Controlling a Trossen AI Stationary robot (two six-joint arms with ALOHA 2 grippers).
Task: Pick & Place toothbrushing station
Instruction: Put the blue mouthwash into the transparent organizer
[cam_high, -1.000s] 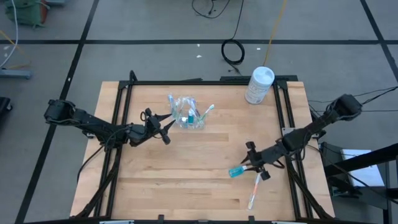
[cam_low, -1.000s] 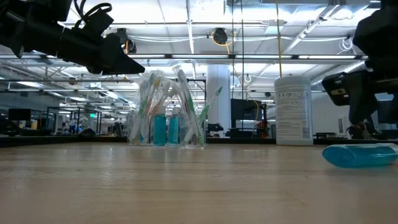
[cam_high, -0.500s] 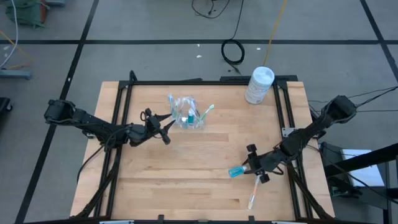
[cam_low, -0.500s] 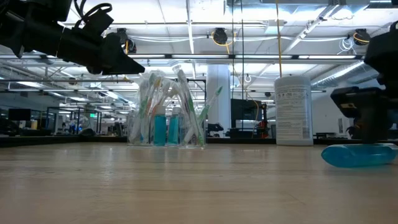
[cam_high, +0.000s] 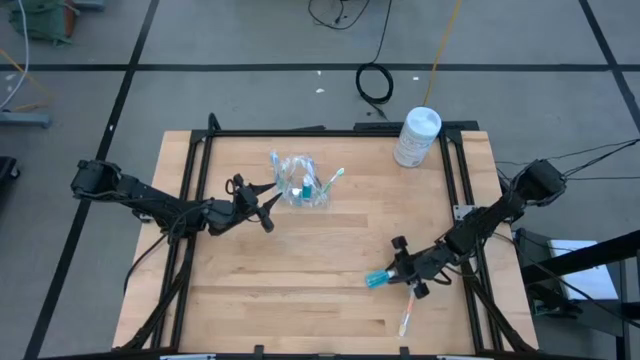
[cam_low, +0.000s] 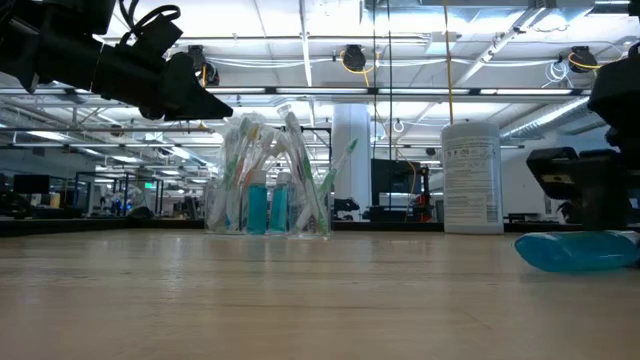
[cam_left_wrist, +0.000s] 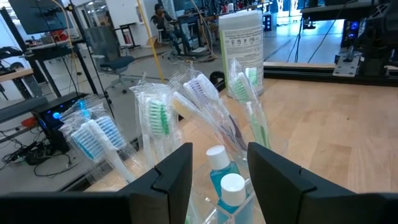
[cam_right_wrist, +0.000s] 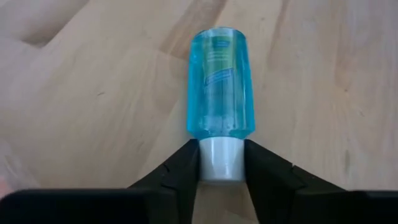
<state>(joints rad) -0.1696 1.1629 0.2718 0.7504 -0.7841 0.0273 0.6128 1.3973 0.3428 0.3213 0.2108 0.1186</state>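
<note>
The clear plastic cup (cam_high: 303, 185) stands on its base at the far middle of the table, holding wrapped toothbrushes (cam_left_wrist: 158, 115) and blue bottles (cam_left_wrist: 222, 177). My left gripper (cam_high: 270, 200) is open and hovers level just left of the cup; it also shows in the left wrist view (cam_left_wrist: 219, 155). A loose blue mouthwash bottle (cam_high: 377, 279) lies on its side near the table's right front. My right gripper (cam_high: 397, 270) is shut on its white cap end. A loose toothbrush (cam_high: 408, 312) lies flat on the table just nearer than that. My right gripper pinches the bottle's white cap (cam_right_wrist: 221, 158) between its two fingers (cam_right_wrist: 186, 171), one on each side. The fingers come low from the table's right, pointing along the bottle. The bottle lies on its side on the table (cam_low: 575, 250).
A white cylindrical canister (cam_high: 417, 136) stands at the table's far right corner. Black frame rails (cam_high: 455, 180) run along the table's left, right and far edges. Bare wood (cam_high: 300, 270) lies between the cup and the bottle.
My right gripper has come down to the table and gone a little toward the table's left and near edge, up to the blue bottle's cap. The bottle has slid a little toward the left.
</note>
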